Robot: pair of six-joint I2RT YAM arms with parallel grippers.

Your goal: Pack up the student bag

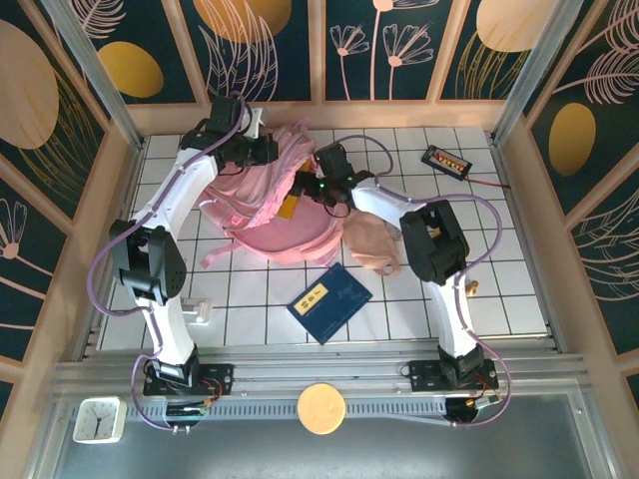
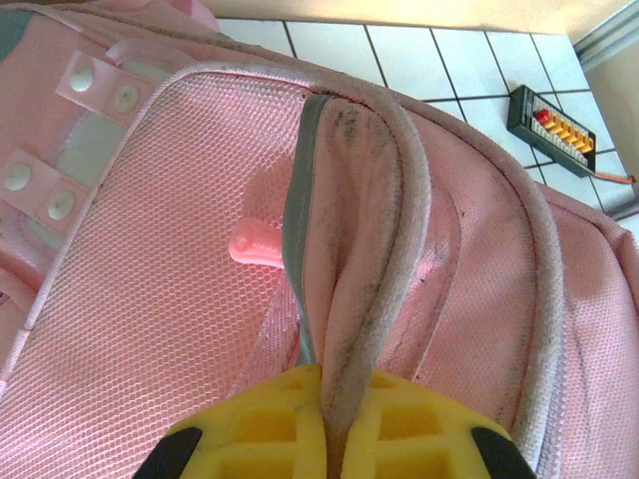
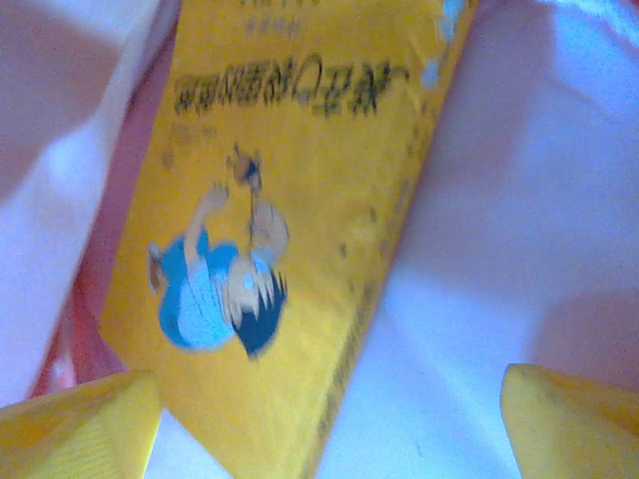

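The student bag (image 1: 265, 215) is a big pink backpack lying at the back middle of the tiled table. My left gripper (image 1: 268, 150) is at its far top edge. In the left wrist view the yellow fingers (image 2: 270, 424) are shut on a grubby piped fold of the bag's rim (image 2: 364, 299), beside pink mesh. My right gripper (image 1: 304, 190) reaches into the bag's mouth. Its fingertips (image 3: 80, 424) stand wide apart and open. A yellow cartoon-cover book (image 3: 290, 190) lies loose inside against the pale lining (image 3: 519, 200). A corner of the book (image 1: 292, 208) shows at the opening.
A dark blue book (image 1: 329, 302) lies on the tiles in front of the bag. A pinkish-beige pouch (image 1: 371, 242) sits under the right arm. A black device with coloured keys (image 1: 446, 160) and its cable are at the back right. A small white object (image 1: 197, 312) is near the left arm.
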